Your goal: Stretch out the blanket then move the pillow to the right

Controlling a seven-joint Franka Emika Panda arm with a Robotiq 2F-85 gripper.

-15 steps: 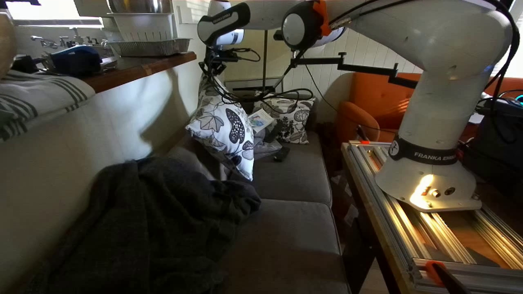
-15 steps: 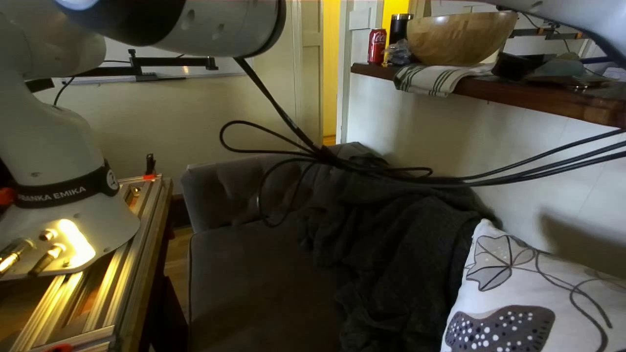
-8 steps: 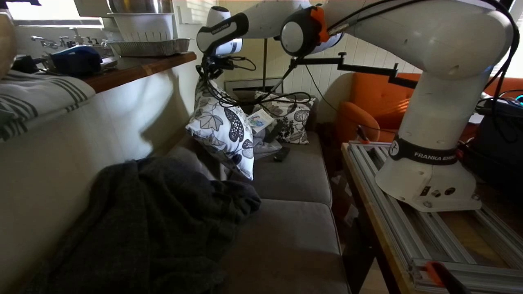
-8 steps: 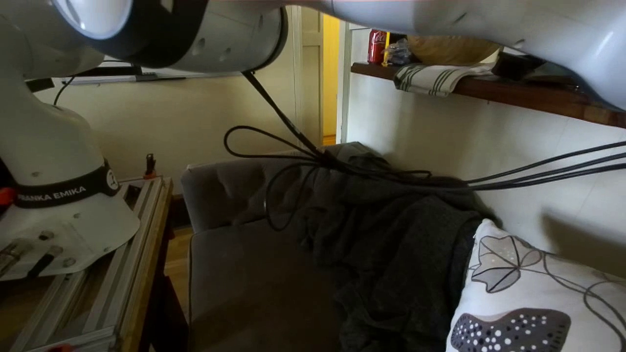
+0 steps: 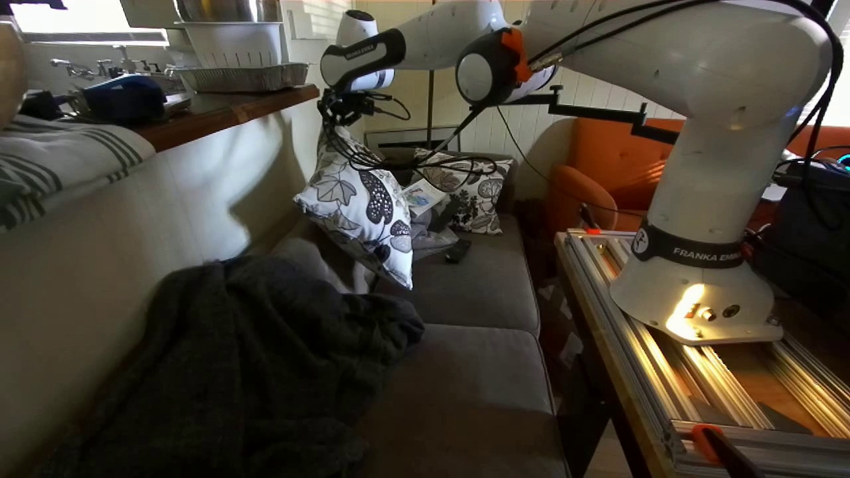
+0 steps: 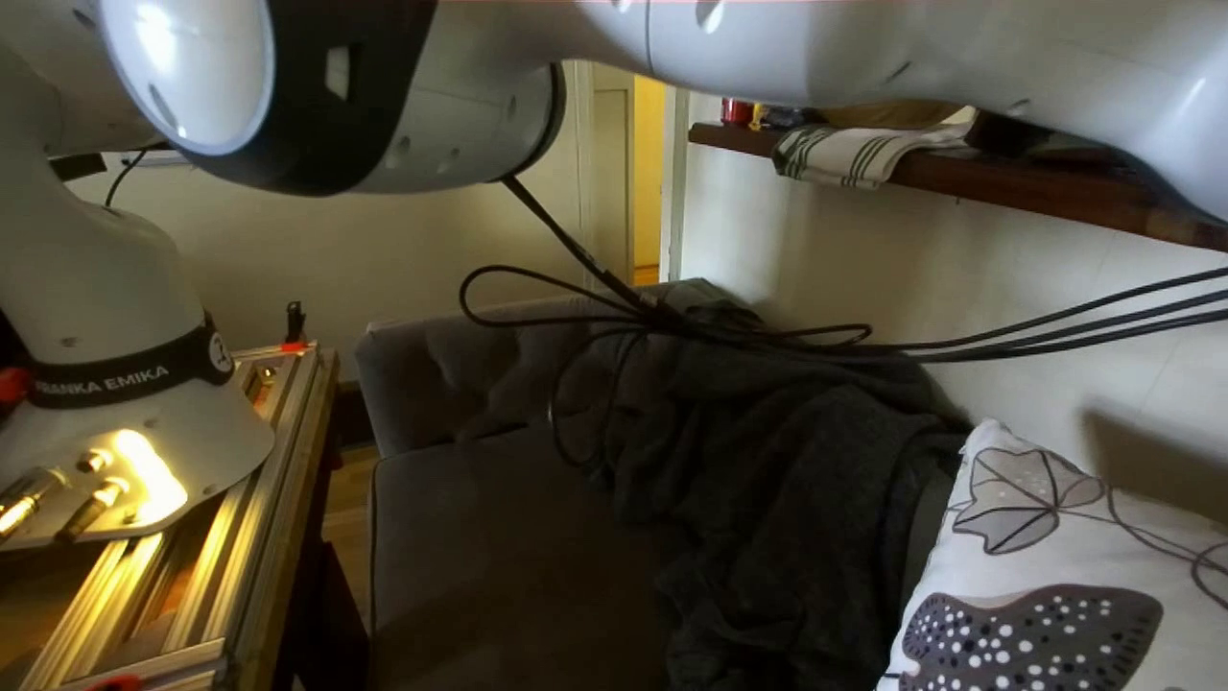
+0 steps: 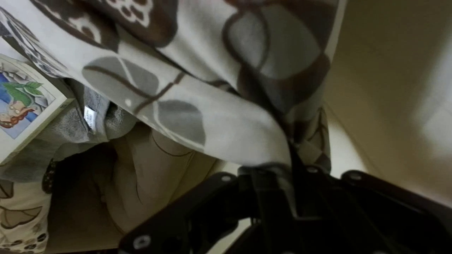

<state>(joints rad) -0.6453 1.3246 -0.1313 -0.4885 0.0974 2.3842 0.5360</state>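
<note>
The pillow (image 5: 362, 199), white with a grey leaf and medallion print, stands tilted over the sofa seat, one corner pointing down. It also shows cut off at the lower right of an exterior view (image 6: 1036, 576) and fills the top of the wrist view (image 7: 226, 116). My gripper (image 7: 289, 174) is shut on the pillow's upper edge, with white fabric pinched between the fingers. In an exterior view the gripper (image 5: 335, 129) is dark and partly hidden by cables. The blanket (image 5: 265, 372), dark grey and rumpled, lies on the sofa by the wall; it also shows here (image 6: 787, 499).
A smaller-looking printed cushion (image 5: 488, 192), a book (image 5: 423, 195) and a dark remote (image 5: 458, 251) are on the far sofa end. A wooden counter ledge (image 5: 232, 123) overhangs the wall side. Loose cables (image 6: 662, 317) hang from the arm. A robot bench (image 5: 597, 318) stands opposite.
The arm and gripper have moved slightly. The pillow has shifted a little toward the wall and away from the blanket, its side corner rising slightly. The blanket has not moved.
</note>
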